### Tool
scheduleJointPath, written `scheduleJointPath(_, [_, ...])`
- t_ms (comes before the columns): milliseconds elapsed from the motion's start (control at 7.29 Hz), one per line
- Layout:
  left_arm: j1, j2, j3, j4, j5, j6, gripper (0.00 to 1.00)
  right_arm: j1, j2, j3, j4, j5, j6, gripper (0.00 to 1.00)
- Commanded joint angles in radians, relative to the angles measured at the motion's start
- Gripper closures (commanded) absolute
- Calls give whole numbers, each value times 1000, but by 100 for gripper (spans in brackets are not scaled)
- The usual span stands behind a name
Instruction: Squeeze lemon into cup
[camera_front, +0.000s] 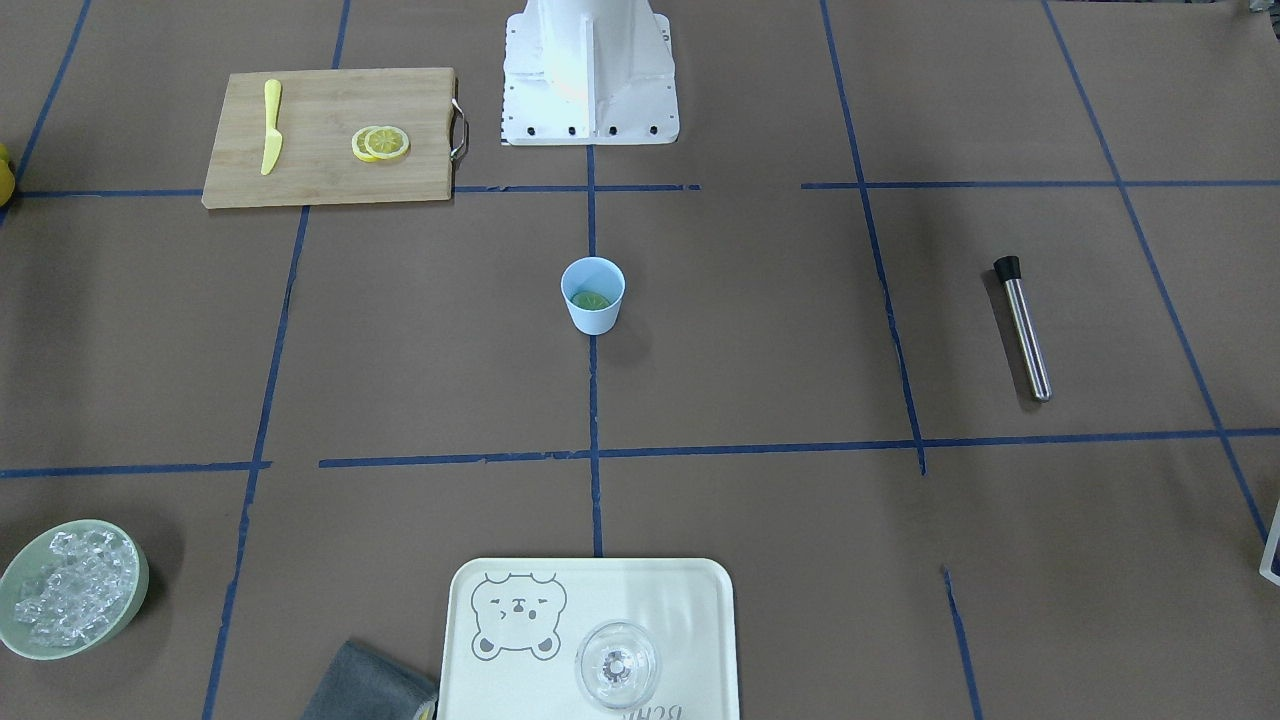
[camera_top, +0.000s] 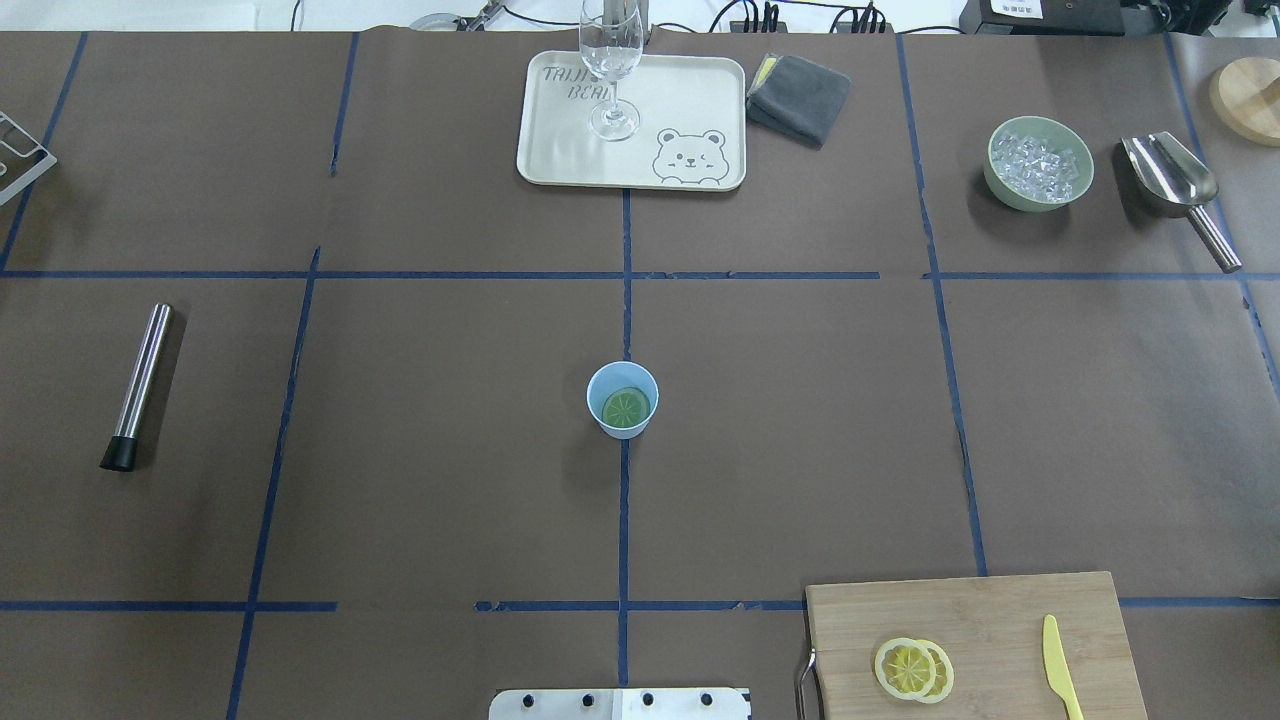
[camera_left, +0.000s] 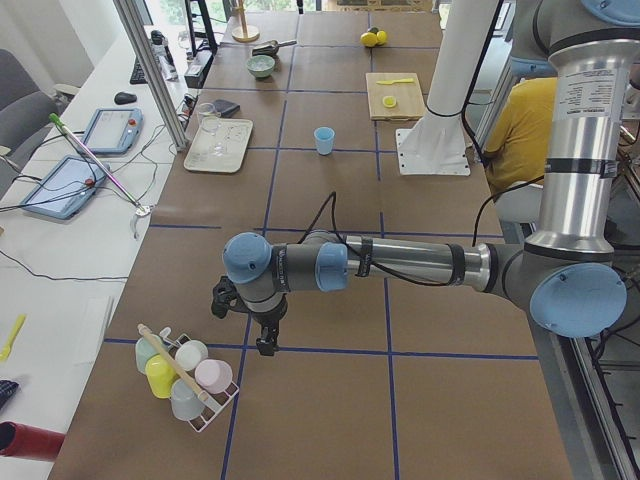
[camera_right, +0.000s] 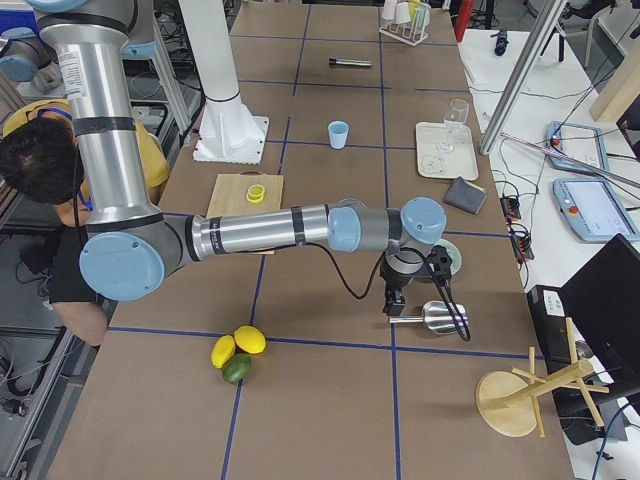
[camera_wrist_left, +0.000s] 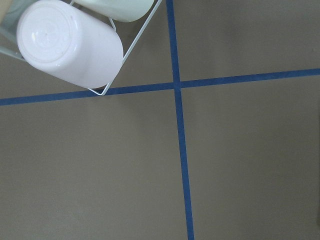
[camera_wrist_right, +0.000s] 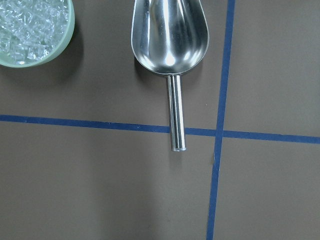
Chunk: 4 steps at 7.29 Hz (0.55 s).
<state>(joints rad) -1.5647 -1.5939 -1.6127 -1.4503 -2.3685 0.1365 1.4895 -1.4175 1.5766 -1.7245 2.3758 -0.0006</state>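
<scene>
The light-blue cup (camera_top: 622, 400) stands at the table's middle on a blue tape line, and also shows in the front view (camera_front: 592, 295). A greenish round citrus slice (camera_top: 626, 407) lies flat in its bottom. Two overlapping lemon slices (camera_top: 912, 668) lie on the bamboo cutting board (camera_top: 1000, 610), also seen in the front view (camera_front: 380, 143). My left gripper (camera_left: 265, 345) hangs far off at the table's left end beside a cup rack. My right gripper (camera_right: 393, 305) hangs at the right end over a metal scoop. Both show only in the side views, so I cannot tell whether they are open or shut.
A yellow plastic knife (camera_top: 1060, 665) lies on the board. A metal muddler (camera_top: 138, 385) lies at the left. A tray (camera_top: 560, 150) with a clear glass (camera_top: 610, 60), a grey cloth (camera_top: 798, 95), a bowl of ice (camera_top: 1040, 163) and a scoop (camera_top: 1170, 175) stand at the far side.
</scene>
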Motion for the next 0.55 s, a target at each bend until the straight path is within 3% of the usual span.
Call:
scheduleJointPath(0, [-3, 2, 7, -2, -2, 2, 0, 6, -1, -7, 0, 13, -19, 0])
scheduleJointPath(412, [-11, -1, 7, -4, -2, 0, 0, 6, 2, -12, 0, 13, -19, 0])
